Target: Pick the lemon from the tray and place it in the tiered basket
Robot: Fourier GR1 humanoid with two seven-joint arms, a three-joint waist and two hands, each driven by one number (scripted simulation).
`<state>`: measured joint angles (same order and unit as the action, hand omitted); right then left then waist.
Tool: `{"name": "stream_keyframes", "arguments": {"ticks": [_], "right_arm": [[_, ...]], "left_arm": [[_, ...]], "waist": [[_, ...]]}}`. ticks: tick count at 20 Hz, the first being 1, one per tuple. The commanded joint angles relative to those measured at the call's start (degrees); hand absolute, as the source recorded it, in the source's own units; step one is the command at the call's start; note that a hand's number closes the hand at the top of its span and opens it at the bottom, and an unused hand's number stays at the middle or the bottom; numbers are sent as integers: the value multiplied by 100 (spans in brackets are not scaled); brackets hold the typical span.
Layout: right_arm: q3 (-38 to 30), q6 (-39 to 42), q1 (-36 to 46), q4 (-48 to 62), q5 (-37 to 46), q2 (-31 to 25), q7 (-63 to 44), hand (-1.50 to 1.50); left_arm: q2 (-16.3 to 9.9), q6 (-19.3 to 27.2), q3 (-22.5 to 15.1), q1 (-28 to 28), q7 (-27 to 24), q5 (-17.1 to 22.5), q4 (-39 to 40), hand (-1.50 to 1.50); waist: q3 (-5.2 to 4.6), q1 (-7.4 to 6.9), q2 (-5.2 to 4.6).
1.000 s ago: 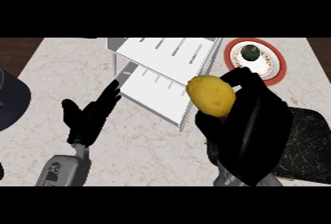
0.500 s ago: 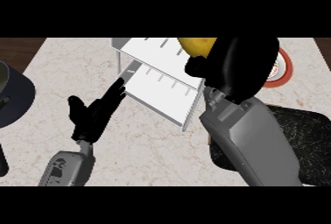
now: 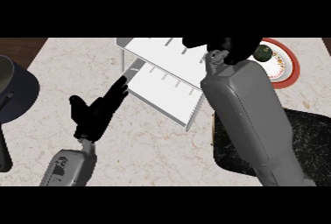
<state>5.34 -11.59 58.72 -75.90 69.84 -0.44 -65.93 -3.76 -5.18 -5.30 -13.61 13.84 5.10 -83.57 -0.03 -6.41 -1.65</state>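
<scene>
At the far left edge a dark pot (image 3: 14,94) with a pale inner rim sits half out of view on the marbled table (image 3: 155,148), its black handle running down the edge below it. Beside it to the right, the left hand (image 3: 97,111) rises from its grey forearm with straight fingers held close together, thumb out to the side. The fingertips lie at the lower left corner of the tiered basket (image 3: 165,81), though whether they touch it cannot be told from this angle.

The tiered basket shows as white, flat shelves stacked at a slant, marked with short ribs along their edges, standing at the middle of the table's far half. The right forearm reaches across its right side up to the far edge, and the right hand (image 3: 223,43) shows there as a black mass over the top shelf. Whether its fingers are curled or straight cannot be told. The lemon is hidden from this view.

Right of the hand lies a red-rimmed plate (image 3: 287,72) with a dark green round item (image 3: 262,52) on it. Below, under the forearm, lies the dark speckled tray (image 3: 304,135) at the table's near right.
</scene>
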Motion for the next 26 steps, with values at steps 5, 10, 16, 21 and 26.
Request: {"name": "stream_keyframes", "arguments": {"ticks": [5,10,16,21,26], "right_arm": [[-197,-2383,480,1473,-953,42,254,-150],[-197,-3344,1232,2392,-742,43,554,-150],[-348,-4267,1735,3053,63,43,-177,-150],[-611,-4506,1537,2892,438,43,-999,-150],[-62,-3810,922,1922,513,43,-1441,-150]], "left_arm": [[37,-11,26,-259,135,43,78,0],[99,99,-151,-96,252,-121,-67,0],[-18,45,85,24,-109,-80,252,0],[-74,134,274,73,22,15,161,0],[-52,173,257,377,-113,-41,140,0]], "waist": [[0,-133,-55],[-7,-144,-4],[-17,192,69],[-13,427,195],[-6,654,300]]}}
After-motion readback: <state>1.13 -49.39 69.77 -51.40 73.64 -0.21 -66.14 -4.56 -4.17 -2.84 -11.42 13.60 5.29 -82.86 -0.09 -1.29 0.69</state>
